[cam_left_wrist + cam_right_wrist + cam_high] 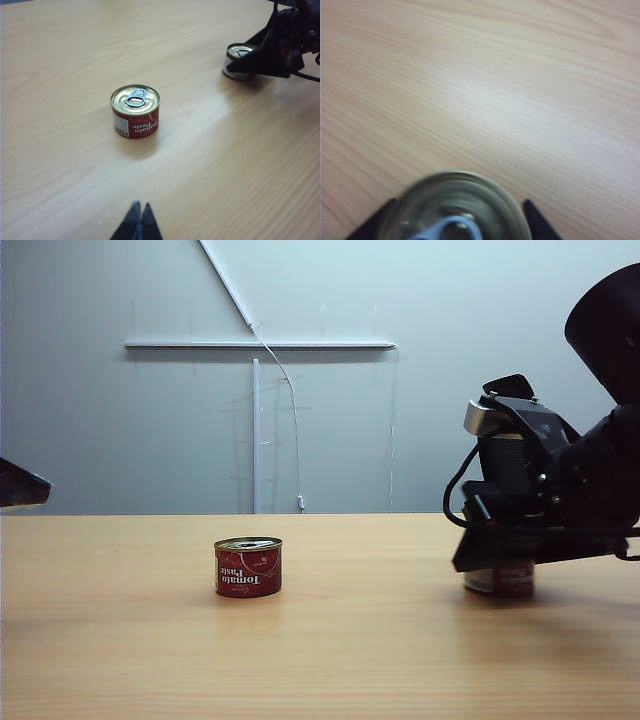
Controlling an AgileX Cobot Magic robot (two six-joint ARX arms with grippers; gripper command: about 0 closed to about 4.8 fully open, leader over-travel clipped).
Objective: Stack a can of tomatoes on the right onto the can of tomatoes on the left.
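Note:
The left can of tomatoes [248,568] is a short red "Tomato Paste" tin with a gold pull-tab lid [135,111], standing upright in the middle of the wooden table. The right can [499,580] stands on the table to the right, mostly hidden by my right arm. My right gripper [458,204] is lowered over this can [455,210], one dark finger on each side of the blurred lid. A thin strip of table shows beside one finger. My left gripper [140,206] hangs shut and empty, well short of the left can.
A light wooden table [360,660] stands against a grey wall [130,420] with a white rail and a cable. A dark part of the left arm [20,485] juts in at the left edge. The right arm's bulk [285,45] rises above the right can.

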